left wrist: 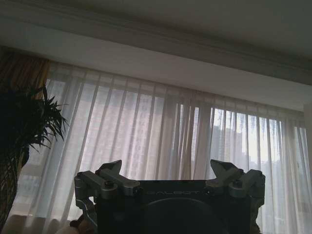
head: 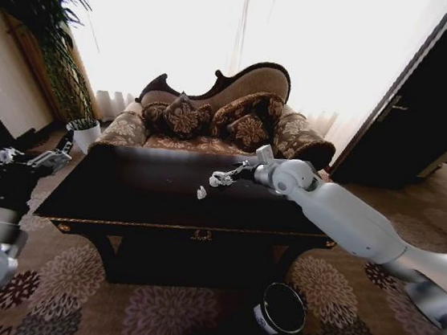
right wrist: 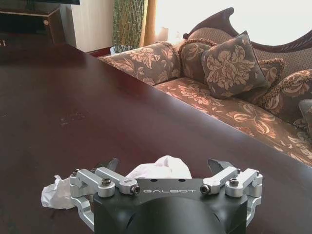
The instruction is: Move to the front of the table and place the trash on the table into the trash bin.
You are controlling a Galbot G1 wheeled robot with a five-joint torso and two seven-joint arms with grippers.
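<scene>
I'm reaching my right gripper (right wrist: 163, 171), fingers apart, around the tissue (right wrist: 161, 168); next, closing and carrying to the bin (head: 280, 308).

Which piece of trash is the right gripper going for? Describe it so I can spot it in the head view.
Start at the dark table in front of the sofa. The right gripper reaches over its middle, open, with a crumpled white tissue wad between its fingers. That wad is the bigger piece; a smaller white scrap lies apart beside it, outside the fingers.
</scene>
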